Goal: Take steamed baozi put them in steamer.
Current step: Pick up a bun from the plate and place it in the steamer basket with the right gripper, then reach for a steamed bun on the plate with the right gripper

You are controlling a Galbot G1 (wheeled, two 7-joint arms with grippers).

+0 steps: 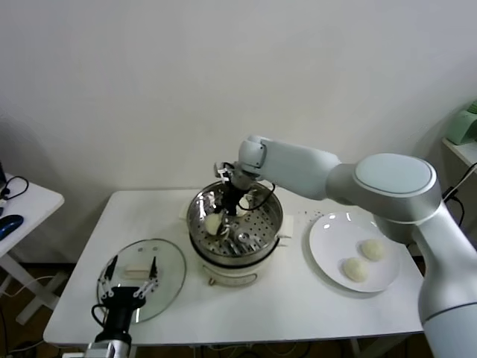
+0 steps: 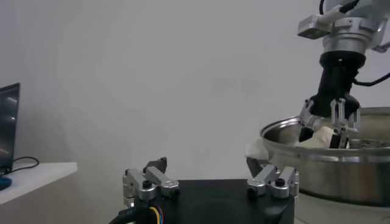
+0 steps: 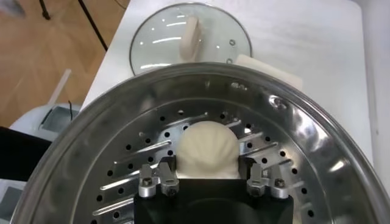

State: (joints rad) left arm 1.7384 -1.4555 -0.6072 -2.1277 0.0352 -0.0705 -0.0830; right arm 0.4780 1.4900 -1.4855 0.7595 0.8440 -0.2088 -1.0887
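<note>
White wall stands behind a white rectangular tabletop (image 1: 298, 298) that carries everything. Near its middle sits the round shiny steel steamer (image 1: 203, 216) with a perforated floor, on a cream-white electric base (image 1: 235, 274).

Reaching in from the right, the right arm bends over the pot, and the right hand (image 1: 223, 211) is lowered inside the steamer at its far left part. Its fingers (image 3: 157, 181) are opening on either side of one small round off-white steamed baozi (image 3: 207, 149), which rests just above or on the perforated floor; whether it touches the floor cannot be told. In the head view this bun (image 1: 215, 223) shows near the pot's left wall.

Right of the steamer lies a flat round white plate (image 1: 328, 250) with two more off-white baozi on it, one farther and to the right (image 1: 372, 250), the other nearer and to the left (image 1: 355, 269), close together.

Left of the steamer, a round glass lid (image 1: 168, 283) with a pale handle lies flat on the tabletop. Over its near left part hovers the left hand (image 1: 131, 282), its fingers spread wide apart and holding nothing.

At the far left edge of the scene stands a small white side table (image 1: 30, 200) with a blue object (image 1: 9, 224) on it.
</note>
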